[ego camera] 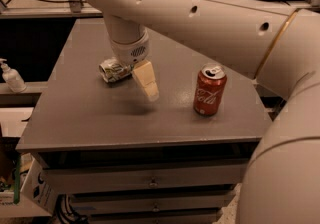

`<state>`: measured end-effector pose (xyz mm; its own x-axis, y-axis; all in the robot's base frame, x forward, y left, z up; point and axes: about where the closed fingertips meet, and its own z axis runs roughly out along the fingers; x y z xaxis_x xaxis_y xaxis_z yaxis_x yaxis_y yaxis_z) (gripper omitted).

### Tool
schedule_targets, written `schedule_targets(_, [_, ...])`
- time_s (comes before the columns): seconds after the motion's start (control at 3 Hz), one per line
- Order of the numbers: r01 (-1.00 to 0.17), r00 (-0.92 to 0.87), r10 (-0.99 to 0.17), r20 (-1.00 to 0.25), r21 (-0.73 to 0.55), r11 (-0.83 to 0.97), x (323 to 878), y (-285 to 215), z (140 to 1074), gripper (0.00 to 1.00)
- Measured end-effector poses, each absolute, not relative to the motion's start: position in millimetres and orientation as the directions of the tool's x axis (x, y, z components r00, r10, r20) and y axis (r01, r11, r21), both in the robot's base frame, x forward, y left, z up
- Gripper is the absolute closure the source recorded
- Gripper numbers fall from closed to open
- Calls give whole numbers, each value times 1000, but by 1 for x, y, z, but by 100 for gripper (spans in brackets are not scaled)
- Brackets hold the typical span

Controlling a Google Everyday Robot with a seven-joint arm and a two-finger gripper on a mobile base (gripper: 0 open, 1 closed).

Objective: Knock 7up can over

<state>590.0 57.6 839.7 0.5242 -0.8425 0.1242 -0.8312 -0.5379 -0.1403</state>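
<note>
The 7up can (114, 70), pale white and green, lies on its side on the grey table (80, 113), at its left middle. The gripper (146, 82) hangs from the white arm just right of the can and slightly above the tabletop. One cream finger (146, 80) shows, pointing down and to the right. The wrist hides the can's right end.
A red cola can (209, 91) stands upright at the right of the table, near the front edge. The big white arm spans the upper right. Drawers sit under the tabletop. A white pump bottle (12, 76) stands on a ledge at the left.
</note>
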Motion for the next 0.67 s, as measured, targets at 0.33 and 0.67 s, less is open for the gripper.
schedule_targets(0.33, [-827, 536, -837, 114, -131, -547, 586, 62, 835, 0])
schedule_targets(0.67, [-827, 535, -837, 112, -133, -546, 586, 63, 835, 0])
